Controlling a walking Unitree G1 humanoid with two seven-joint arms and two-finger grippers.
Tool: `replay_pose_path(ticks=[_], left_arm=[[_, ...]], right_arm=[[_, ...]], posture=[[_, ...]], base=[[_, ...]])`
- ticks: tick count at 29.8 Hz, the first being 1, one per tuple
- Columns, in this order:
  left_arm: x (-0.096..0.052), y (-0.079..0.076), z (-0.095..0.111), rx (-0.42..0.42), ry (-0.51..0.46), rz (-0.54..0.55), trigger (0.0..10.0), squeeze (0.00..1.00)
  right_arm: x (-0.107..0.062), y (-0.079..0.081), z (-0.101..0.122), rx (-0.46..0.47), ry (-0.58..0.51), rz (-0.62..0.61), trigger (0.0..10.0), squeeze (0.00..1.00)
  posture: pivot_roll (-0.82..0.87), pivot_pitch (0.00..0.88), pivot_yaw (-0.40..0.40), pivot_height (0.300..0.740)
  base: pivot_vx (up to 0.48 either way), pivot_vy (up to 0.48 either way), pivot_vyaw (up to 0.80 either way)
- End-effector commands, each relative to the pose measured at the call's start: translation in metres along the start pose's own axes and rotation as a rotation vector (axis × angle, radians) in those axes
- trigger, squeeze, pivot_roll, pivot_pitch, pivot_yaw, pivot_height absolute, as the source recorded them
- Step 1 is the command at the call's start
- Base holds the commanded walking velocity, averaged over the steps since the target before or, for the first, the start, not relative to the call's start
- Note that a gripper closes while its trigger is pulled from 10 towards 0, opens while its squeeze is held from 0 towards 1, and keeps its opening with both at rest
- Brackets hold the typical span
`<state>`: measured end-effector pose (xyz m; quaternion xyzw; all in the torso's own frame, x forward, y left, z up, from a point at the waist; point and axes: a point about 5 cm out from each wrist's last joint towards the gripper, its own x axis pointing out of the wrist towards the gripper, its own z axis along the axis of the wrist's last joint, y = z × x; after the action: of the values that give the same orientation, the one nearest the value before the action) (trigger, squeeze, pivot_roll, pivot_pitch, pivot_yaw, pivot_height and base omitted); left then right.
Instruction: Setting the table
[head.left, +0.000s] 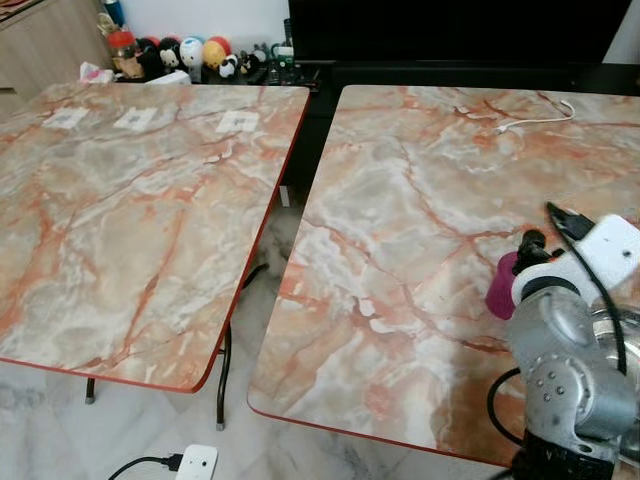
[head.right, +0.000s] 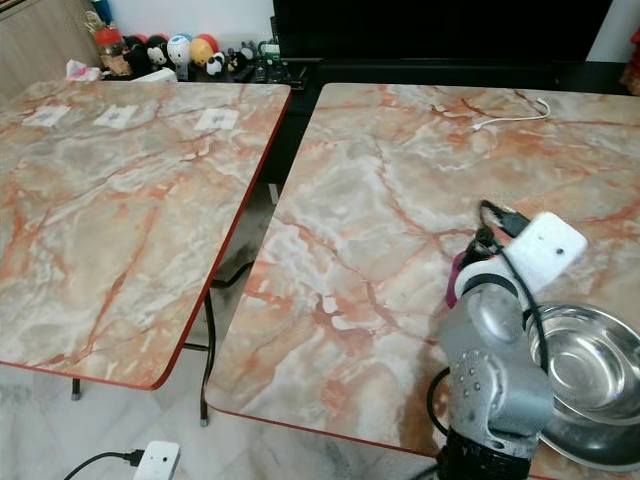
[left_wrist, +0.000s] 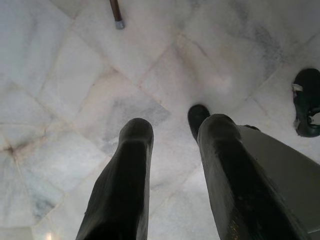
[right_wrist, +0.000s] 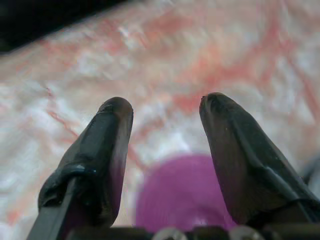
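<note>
Right hand (right_wrist: 165, 120) open near purple cup (right_wrist: 182, 195); left hand (left_wrist: 175, 145) open, empty

A magenta cup (head.left: 501, 287) sits at the near right of the right-hand marble table (head.left: 400, 230), mostly hidden behind the robot's wrist. In the right wrist view it shows as a blurred purple round between the two black fingers (contact cannot be told). Two nested steel bowls (head.right: 590, 365) rest just beside it, near the table's front edge.
</note>
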<state>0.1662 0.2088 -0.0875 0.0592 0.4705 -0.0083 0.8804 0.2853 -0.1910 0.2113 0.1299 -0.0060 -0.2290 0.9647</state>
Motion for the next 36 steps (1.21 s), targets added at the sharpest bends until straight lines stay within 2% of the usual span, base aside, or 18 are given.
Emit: replay_pose_path(ticks=[1,3,7,8,10,11,15,21,32,33,36], left_arm=[[-0.002,0.004,-0.009,0.000,0.025,0.006,10.0,0.00],[-0.002,0.004,-0.008,0.001,0.024,0.006,10.0,0.00],[-0.002,0.004,-0.008,-0.002,0.022,0.009,10.0,0.00],[-0.002,0.004,-0.008,-0.001,0.022,0.009,10.0,0.00],[-0.002,0.004,-0.008,-0.001,0.022,0.007,10.0,0.00],[-0.002,0.003,-0.008,-0.003,0.021,0.007,10.0,0.00],[-0.002,0.004,-0.008,-0.017,0.012,0.016,10.0,0.00],[-0.004,0.013,-0.008,-0.010,0.010,0.024,10.0,0.00],[-0.005,0.019,-0.010,-0.024,0.012,0.031,10.0,0.00],[-0.005,0.019,-0.012,-0.028,0.017,0.032,10.0,0.00],[-0.005,0.018,-0.013,-0.032,0.028,0.033,10.0,0.00]], right_arm=[[-0.003,0.009,0.007,-0.005,-0.069,0.121,10.0,0.00],[-0.002,0.015,0.012,-0.030,-0.124,0.238,10.0,0.00],[-0.003,0.024,0.016,-0.100,-0.180,0.390,10.0,0.00],[-0.005,0.028,0.010,-0.138,-0.189,0.462,10.0,0.00],[-0.004,0.026,-0.006,-0.184,-0.153,0.478,10.0,0.00],[-0.004,0.023,-0.020,-0.204,-0.123,0.489,10.0,0.00],[-0.009,0.023,-0.040,-0.301,-0.101,0.562,10.0,0.00],[-0.007,0.019,-0.041,-0.242,-0.125,0.534,10.0,0.00],[-0.008,0.020,-0.051,-0.225,-0.132,0.541,10.0,0.00],[-0.005,0.020,-0.050,-0.191,-0.124,0.529,10.0,0.00],[-0.002,0.021,-0.049,-0.178,-0.126,0.523,10.0,0.00]], posture=[[-0.18,0.094,0.068,0.740],[-0.18,0.092,0.063,0.740],[-0.19,0.091,0.060,0.740],[-0.19,0.091,0.061,0.740],[-0.19,0.089,0.059,0.740],[-0.18,0.089,0.056,0.740],[-0.18,0.085,0.052,0.740],[-0.18,0.071,0.054,0.740],[-0.18,0.050,0.046,0.740],[-0.18,0.044,0.044,0.740],[-0.17,0.040,0.044,0.740]], base=[[0.000,0.000,0.00],[0.000,0.000,0.00],[0.000,0.000,0.00],[0.000,0.000,0.00],[0.000,0.000,0.00],[0.000,0.000,0.00],[0.000,0.000,0.00],[0.000,0.000,0.63],[0.000,0.000,0.80],[0.000,0.386,0.00],[0.000,0.480,0.00]])
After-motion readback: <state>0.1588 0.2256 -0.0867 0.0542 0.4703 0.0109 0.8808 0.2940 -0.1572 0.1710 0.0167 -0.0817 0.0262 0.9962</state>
